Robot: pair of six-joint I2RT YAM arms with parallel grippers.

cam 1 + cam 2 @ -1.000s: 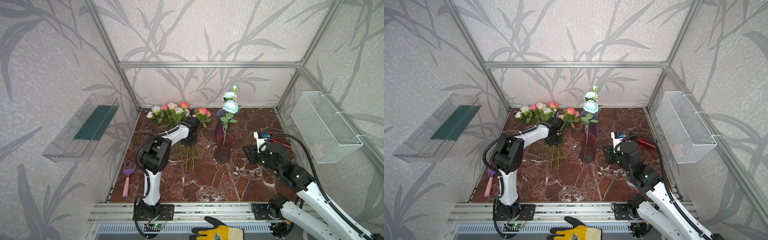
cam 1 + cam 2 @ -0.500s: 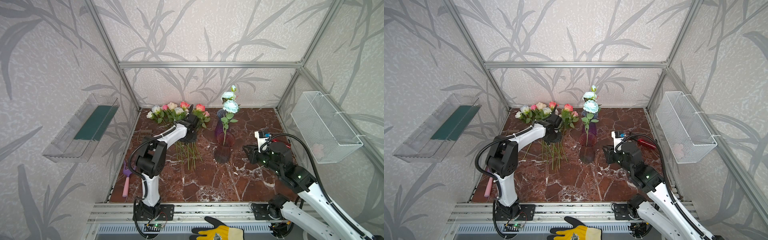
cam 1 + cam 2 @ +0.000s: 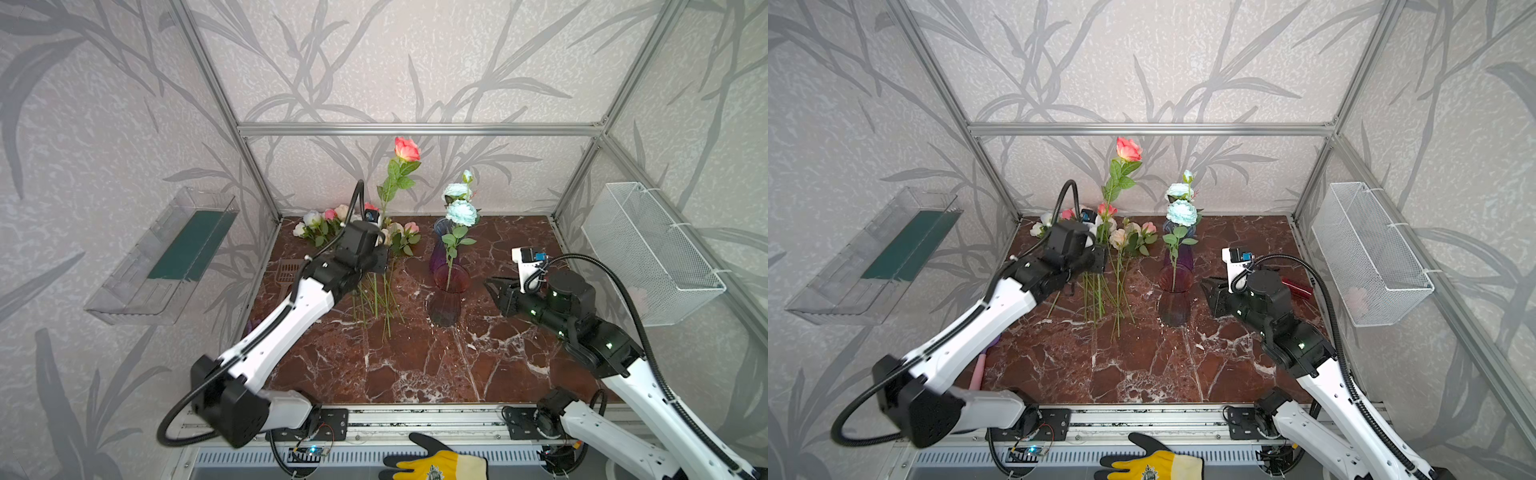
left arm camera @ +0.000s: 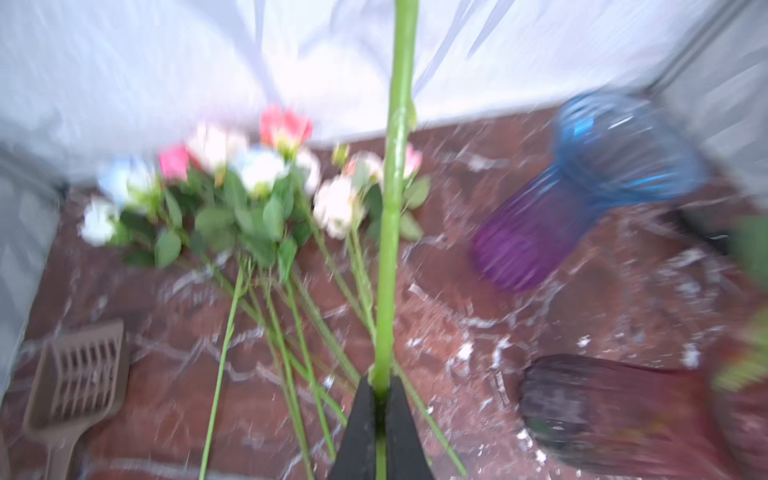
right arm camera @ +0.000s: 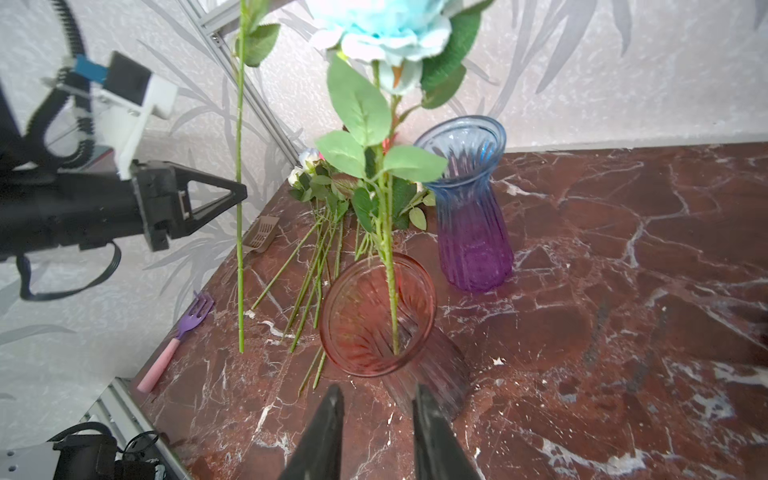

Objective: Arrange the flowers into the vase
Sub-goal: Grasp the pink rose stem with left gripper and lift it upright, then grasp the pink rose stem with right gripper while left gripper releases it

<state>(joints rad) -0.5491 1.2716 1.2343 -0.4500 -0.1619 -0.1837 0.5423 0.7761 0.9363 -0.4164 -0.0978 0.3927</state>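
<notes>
My left gripper [image 4: 381, 386] is shut on the green stem [image 4: 395, 166] of a coral rose [image 3: 407, 149]. It holds the rose upright above the table, left of the vases, in both top views [image 3: 1128, 149]. In the right wrist view the stem's lower end [image 5: 240, 291] hangs free. The other flowers [image 3: 332, 224] lie in a pile at the back left. A red glass vase [image 3: 446, 299] holds a pale blue rose [image 3: 461, 212]. My right gripper [image 5: 378, 392] is open and empty, just right of that vase [image 5: 376, 316].
A blue and purple vase [image 5: 469, 208] stands behind the red one. A brown scoop [image 4: 75, 382] and a purple fork [image 5: 183, 336] lie by the left wall. A wire basket [image 3: 648, 249] hangs on the right wall and a clear tray [image 3: 166, 257] on the left.
My left gripper has closed on the coral rose and lifted it out of the pile, so it now stands upright. My right gripper's jaws have spread a little.
</notes>
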